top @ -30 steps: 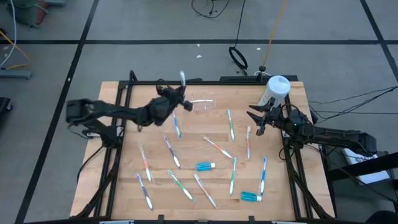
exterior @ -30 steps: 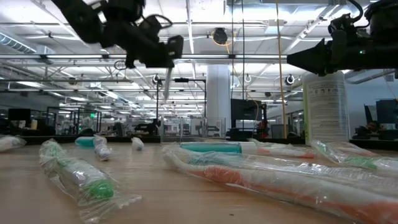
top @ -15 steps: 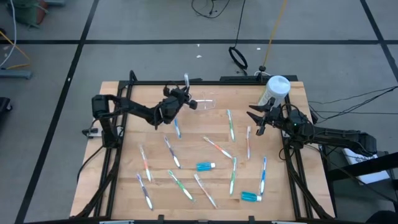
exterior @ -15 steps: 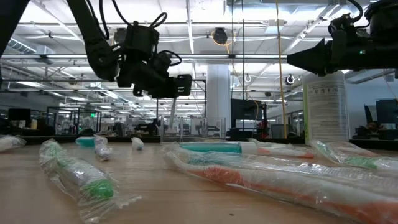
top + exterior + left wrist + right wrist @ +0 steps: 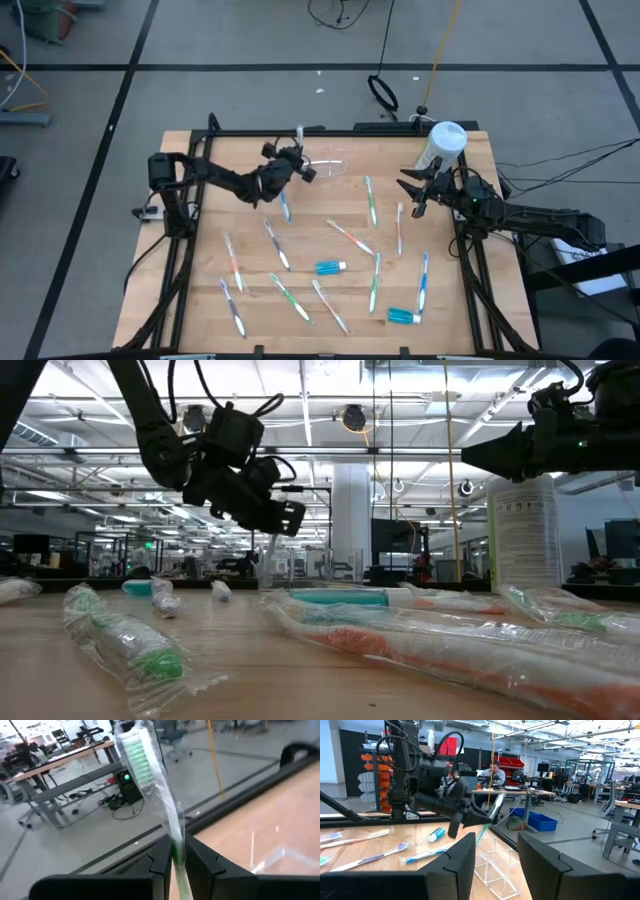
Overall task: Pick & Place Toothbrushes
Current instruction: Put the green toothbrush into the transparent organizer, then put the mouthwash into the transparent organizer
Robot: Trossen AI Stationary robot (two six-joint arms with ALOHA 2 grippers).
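My left gripper (image 5: pixel 292 165) is shut on a wrapped toothbrush with green bristles (image 5: pixel 145 765) and hovers beside a clear plastic box (image 5: pixel 326 167) at the table's far middle. It also shows in the low view (image 5: pixel 262 510) and in the right wrist view (image 5: pixel 457 812). Several more wrapped toothbrushes (image 5: pixel 350 237) lie flat on the wooden table (image 5: pixel 200 230). My right gripper (image 5: pixel 412 195) is open and empty, above the table's far right next to a white bottle (image 5: pixel 440 145). My left gripper pinches the toothbrush's wrapped handle (image 5: pixel 176 837) between its two fingers. The bristle end (image 5: pixel 137 750) sticks out past the fingertips. The toothbrush is lifted clear of the table and tilted (image 5: pixel 487 817), its free end out over the table's far edge.
Two short blue tubes with white caps (image 5: pixel 330 267) (image 5: pixel 403 316) lie among the toothbrushes. A black frame runs along the table's far edge and sides (image 5: pixel 185 200). A person sits at a desk in the room beyond (image 5: pixel 495 772).
My left gripper has gone down and has tipped, keeping hold of the toothbrush. The toothbrush has come along and stays clear of the table.
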